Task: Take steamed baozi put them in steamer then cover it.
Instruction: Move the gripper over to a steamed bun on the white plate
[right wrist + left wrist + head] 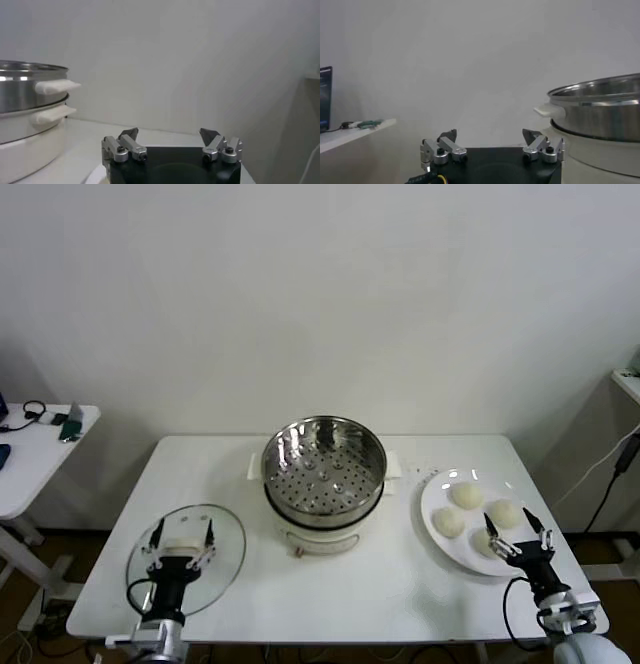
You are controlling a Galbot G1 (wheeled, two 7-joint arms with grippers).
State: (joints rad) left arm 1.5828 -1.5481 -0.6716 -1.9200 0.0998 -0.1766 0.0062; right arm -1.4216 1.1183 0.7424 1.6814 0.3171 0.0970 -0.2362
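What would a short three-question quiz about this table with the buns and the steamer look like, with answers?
1. How many steamed baozi lie on the white plate?
2. True or false: the glass lid already covers the steamer.
3. Which gripper hovers over the lid: A) left gripper B) right gripper?

Key:
1. Four.
2. False: the lid lies flat on the table, to the robot's left of the open, empty steamer.
3. A. The right gripper hangs over the plate of baozi. Both are open.
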